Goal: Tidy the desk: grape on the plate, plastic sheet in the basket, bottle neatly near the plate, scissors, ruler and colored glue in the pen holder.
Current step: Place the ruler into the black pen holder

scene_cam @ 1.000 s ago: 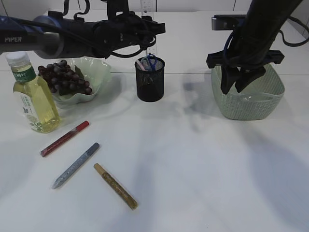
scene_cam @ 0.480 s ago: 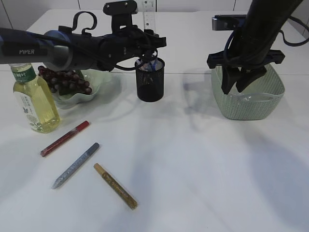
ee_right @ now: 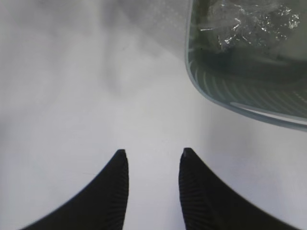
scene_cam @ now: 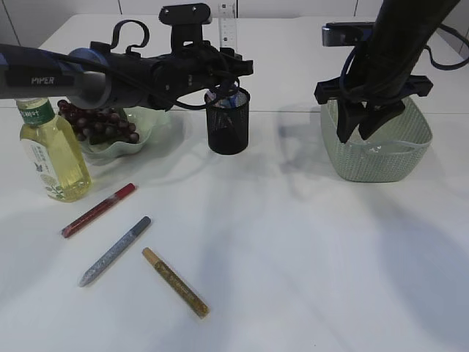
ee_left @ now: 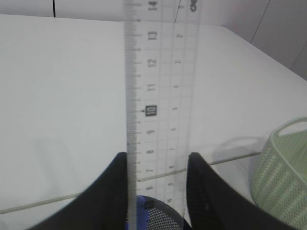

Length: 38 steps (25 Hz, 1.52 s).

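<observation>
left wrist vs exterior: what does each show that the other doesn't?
Only the left wrist view: the readable centimetre marks on the clear plastic ruler clamped upright in the left claw.

Only the exterior view: the purple grapes on the pale green plate, the yellow-liquid bottle, three glitter glue pens on the table, and the right claw.

Both: the ruler, the black mesh pen holder below it, and the green woven basket.
</observation>
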Motion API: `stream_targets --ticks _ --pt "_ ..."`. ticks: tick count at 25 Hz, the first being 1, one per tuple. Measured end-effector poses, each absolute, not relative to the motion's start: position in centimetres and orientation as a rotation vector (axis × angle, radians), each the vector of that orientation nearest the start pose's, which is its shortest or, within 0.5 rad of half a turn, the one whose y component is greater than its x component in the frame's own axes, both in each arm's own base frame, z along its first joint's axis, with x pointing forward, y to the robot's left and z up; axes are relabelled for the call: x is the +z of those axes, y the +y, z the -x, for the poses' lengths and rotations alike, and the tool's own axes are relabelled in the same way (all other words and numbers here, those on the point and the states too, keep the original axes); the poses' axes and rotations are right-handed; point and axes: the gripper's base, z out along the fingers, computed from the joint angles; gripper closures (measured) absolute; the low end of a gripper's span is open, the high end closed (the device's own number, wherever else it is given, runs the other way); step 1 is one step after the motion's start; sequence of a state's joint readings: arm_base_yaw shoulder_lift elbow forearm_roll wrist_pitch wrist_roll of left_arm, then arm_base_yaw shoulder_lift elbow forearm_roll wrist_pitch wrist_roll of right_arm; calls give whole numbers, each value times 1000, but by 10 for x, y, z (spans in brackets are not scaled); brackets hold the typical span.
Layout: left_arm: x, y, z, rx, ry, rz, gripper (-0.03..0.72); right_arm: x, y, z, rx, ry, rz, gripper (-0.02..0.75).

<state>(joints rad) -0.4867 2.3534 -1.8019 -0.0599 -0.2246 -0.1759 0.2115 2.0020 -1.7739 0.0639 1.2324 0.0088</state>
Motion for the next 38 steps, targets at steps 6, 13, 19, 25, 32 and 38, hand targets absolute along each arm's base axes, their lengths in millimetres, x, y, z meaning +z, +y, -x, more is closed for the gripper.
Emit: stream_targets --ticks 6,13,19,25,32,38 --pt "180 -256 -486 -496 1827 -225 418 261 94 -412 122 2937 276 446" --pt "179 -256 -486 -494 1830 -228 391 261 94 -412 120 2937 277 446" --pt "179 -256 -486 -494 1830 -228 367 261 94 -412 120 2937 277 446" --pt "179 -256 -486 -494 1830 -228 366 261 94 -412 120 2937 277 448" --pt "212 -253 -479 -464 1833 -287 366 261 94 -412 118 2938 277 447" --pt "257 -246 -465 -410 1846 -356 367 261 94 -412 118 2938 277 447"
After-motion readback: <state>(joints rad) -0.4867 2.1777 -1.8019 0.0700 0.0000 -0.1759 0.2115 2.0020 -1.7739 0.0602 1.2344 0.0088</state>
